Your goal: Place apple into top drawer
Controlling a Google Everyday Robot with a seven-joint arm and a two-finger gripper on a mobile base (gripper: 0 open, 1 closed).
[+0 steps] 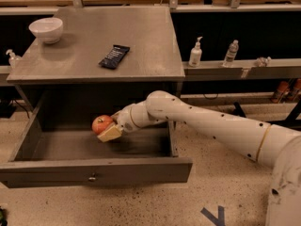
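We found the top drawer (94,171) pulled out below the tabletop (141,41). Inside it, toward the back, the gripper (109,130) held the apple (101,124) above the floor. A bowl (46,29) sat at the tabletop's back-left corner, a packet (114,56) lay near its middle, and a pump bottle (195,53) stood on a shelf to the right.

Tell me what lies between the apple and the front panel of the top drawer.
In the camera view, a gripper finger and bare drawer floor lie between the apple and the front panel of the top drawer. The gripper holds the apple over the open drawer.
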